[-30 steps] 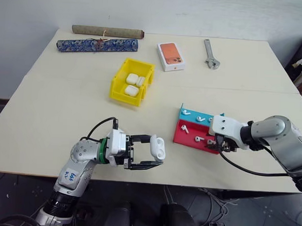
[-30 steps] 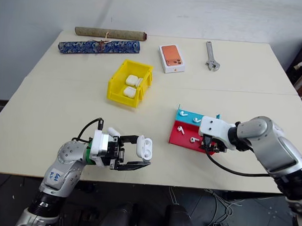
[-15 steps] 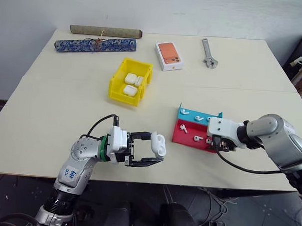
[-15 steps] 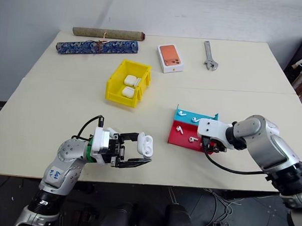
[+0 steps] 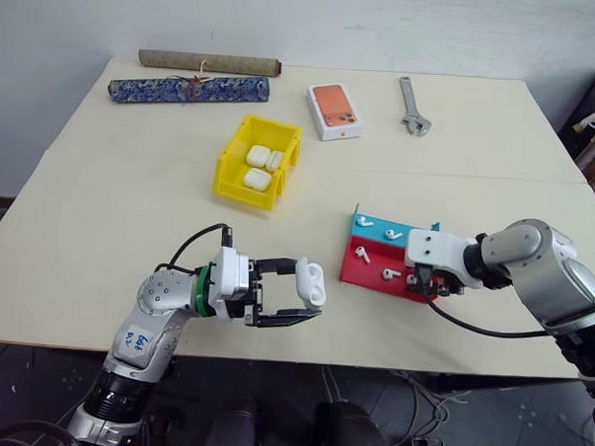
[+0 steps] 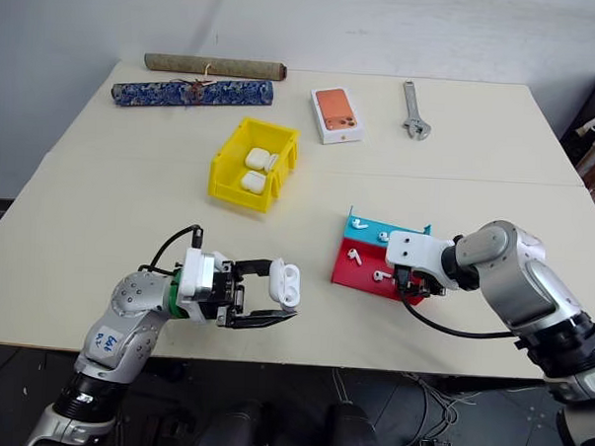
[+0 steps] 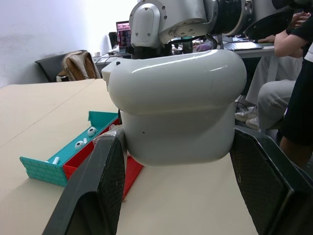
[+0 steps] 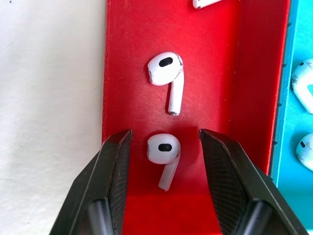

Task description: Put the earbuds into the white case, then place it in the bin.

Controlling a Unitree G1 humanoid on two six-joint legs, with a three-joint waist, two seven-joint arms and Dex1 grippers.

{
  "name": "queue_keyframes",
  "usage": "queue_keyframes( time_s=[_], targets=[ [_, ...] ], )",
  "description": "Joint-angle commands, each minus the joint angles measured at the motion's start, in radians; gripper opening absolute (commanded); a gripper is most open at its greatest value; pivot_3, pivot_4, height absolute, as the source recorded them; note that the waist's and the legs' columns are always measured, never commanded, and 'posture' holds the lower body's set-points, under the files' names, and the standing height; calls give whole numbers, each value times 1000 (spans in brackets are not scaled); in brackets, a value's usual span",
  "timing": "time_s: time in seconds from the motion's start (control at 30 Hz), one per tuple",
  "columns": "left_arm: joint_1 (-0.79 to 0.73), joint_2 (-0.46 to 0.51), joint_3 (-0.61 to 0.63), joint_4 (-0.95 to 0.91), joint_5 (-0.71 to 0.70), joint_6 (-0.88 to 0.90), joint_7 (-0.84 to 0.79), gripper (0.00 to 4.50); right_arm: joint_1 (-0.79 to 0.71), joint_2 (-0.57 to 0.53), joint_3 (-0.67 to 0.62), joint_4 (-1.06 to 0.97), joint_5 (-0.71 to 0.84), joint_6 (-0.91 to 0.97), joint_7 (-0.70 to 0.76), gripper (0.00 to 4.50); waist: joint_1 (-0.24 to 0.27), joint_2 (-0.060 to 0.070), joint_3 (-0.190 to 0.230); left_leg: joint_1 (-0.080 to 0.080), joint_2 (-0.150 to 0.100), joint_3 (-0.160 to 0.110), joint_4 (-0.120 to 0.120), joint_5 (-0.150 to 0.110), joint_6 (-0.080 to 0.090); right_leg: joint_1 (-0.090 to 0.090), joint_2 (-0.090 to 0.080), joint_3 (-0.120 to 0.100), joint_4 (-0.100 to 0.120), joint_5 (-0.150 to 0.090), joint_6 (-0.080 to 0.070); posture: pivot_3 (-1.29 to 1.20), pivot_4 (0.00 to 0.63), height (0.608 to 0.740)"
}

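Observation:
My left gripper [image 5: 302, 294] is shut on the white case [image 5: 312, 283], holding it well above the table's near edge. In the left wrist view the case [image 7: 176, 107] sits between both fingers. My right gripper [image 5: 428, 284] points down over the red half of the low red and blue tray [image 5: 353, 273]. In the right wrist view it [image 8: 165, 142] stands open, with one of the earbuds [image 8: 164, 152] lying between its fingers, untouched. Another earbud [image 8: 166, 71] lies just beyond. The yellow bin [image 5: 230, 176], at mid-table, holds white cases [image 5: 258, 155].
An orange phone box [image 5: 335, 110] and a wrench [image 5: 413, 106] lie at the far side. A blue patterned roll [image 5: 189, 87] and a brown roll [image 5: 208, 61] lie at the far left. More earbuds [image 5: 366, 222] rest in the tray's blue half. A seated person [image 7: 293, 73] is behind.
My right wrist has turned a little over the red tray. The left gripper and the case have stayed where they were. The camera has shifted slightly.

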Motion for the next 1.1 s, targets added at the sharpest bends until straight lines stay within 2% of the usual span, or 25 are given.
queue_keyframes(
  time_s=[0.03, 0.17, 0.27, 0.33, 0.77, 0.87, 1.1],
  targets=[
    [-2, 5, 15, -43, -19, -5, 9, 2768, -2, -11, 8, -5, -21, 12, 18, 2205, 0, 0, 0, 0, 0, 0, 0, 0, 0, 0, 0, 0, 0, 0, 0, 0, 150, 740],
    [5, 5, 12, -50, -17, -7, 15, 2768, 6, -15, 6, -4, -33, 7, 27, 2205, 1, 0, 0, 0, 0, 0, 0, 0, 0, 0, 0, 0, 0, 0, 0, 0, 150, 740],
    [8, 4, 9, -53, -16, -6, 18, 2768, 10, -17, 4, -6, -36, 7, 33, 1669, 1, 0, 0, 0, 0, 0, 0, 0, 0, 0, 0, 0, -1, 0, 0, 0, 150, 740],
    [9, 4, 9, -54, -17, -5, 18, 2768, 9, -15, 3, -7, -39, 6, 35, 1049, 1, 0, 0, 0, 0, 0, 0, 0, 0, 0, 0, 0, -1, 0, 0, 0, 150, 740],
    [28, 10, 16, -48, -19, -24, 10, 2768, 14, -30, 4, 6, -58, -11, 66, 1049, 1, 0, 0, 0, 0, 0, -1, 0, 0, 1, 0, 0, -3, 0, 0, 0, 150, 740],
    [30, 11, 17, -43, -19, -30, 5, 2768, 13, -27, 2, 10, -64, -18, 64, 535, 1, 0, 0, 0, 0, -1, -1, 0, 0, 1, 0, 0, -4, 0, 0, 0, 150, 740],
    [30, 10, 22, -26, -21, -49, -10, 2768, 11, -23, -5, 9, -63, -25, 66, 535, 0, 0, 0, 0, 0, -1, -1, 0, 0, 1, 0, 0, -5, 0, 0, 0, 150, 740]
  ],
)
